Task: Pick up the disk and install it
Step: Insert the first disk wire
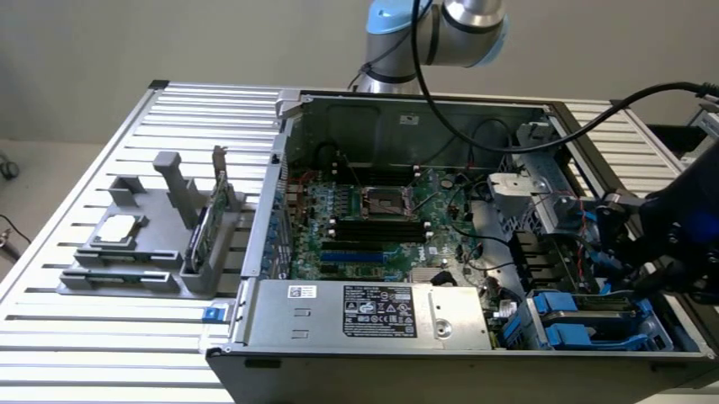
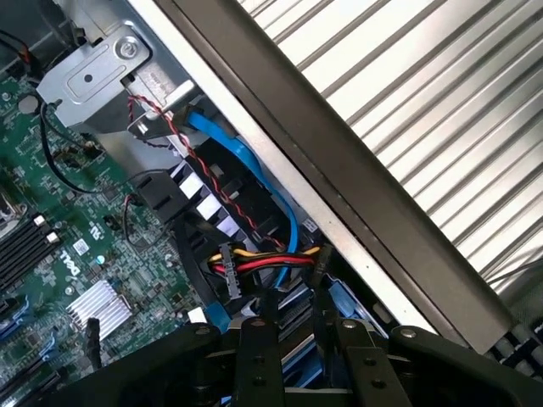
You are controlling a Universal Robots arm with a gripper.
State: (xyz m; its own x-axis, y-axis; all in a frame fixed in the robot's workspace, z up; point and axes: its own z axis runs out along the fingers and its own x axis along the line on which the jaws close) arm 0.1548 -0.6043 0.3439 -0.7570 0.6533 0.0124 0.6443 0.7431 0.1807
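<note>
Gripper (image 1: 665,268): low inside computer case (image 1: 450,374); whether it grips, cannot tell.
Disk (image 2: 299,352): blue-framed; likely rigid, fairly heavy, shock-sensitive.
Hold: its long plastic edges, squarely.

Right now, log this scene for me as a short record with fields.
gripper: inside the open computer case, over the drive bay at the exterior view's right
disk: blue-framed, in that bay under the gripper; grip cannot be told
motherboard: exposed
power supply: along the case's near edge
tray: grey, on the slatted table, exterior view's left, holding a silver chip and a green card
</note>
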